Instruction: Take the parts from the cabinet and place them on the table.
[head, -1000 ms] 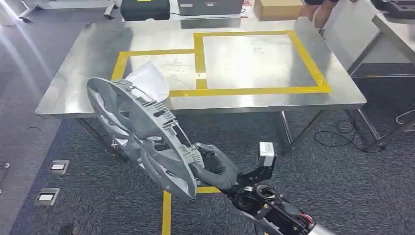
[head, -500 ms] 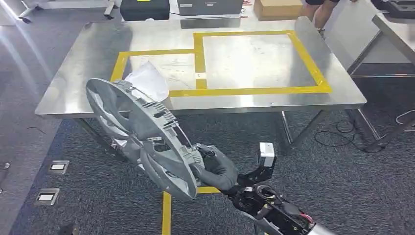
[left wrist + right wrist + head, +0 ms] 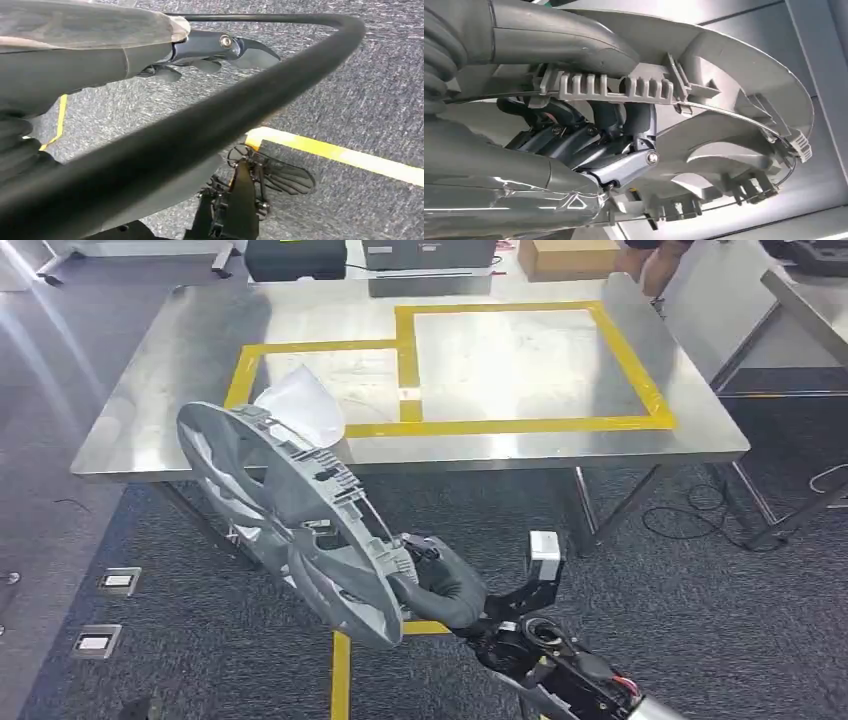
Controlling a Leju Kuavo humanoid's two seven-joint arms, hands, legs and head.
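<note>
My right hand point(image 3: 440, 585) grips a large grey wheel cover point(image 3: 280, 510) by its rim and holds it tilted on edge over the carpet, in front of the steel table point(image 3: 150, 430). In the right wrist view my dark fingers point(image 3: 624, 150) curl around the ribbed rim of the wheel cover point(image 3: 734, 85), with the thumb on the other side. A white crumpled piece point(image 3: 300, 405) lies in the left yellow-taped square point(image 3: 245, 365) on the table, partly hidden behind the cover. My left hand point(image 3: 210, 55) hangs over the carpet with its fingers apart and nothing in them.
A larger yellow-taped rectangle point(image 3: 625, 360) marks the table's right half. Beyond the table stand a black case point(image 3: 295, 258), a grey box point(image 3: 430, 254) and a cardboard box point(image 3: 565, 256), with a person's legs point(image 3: 650, 260) nearby. Another table point(image 3: 800, 300) stands right. Yellow floor tape point(image 3: 340, 680) runs below.
The wheel cover stays in my right hand and has barely shifted; the arm is almost still.
</note>
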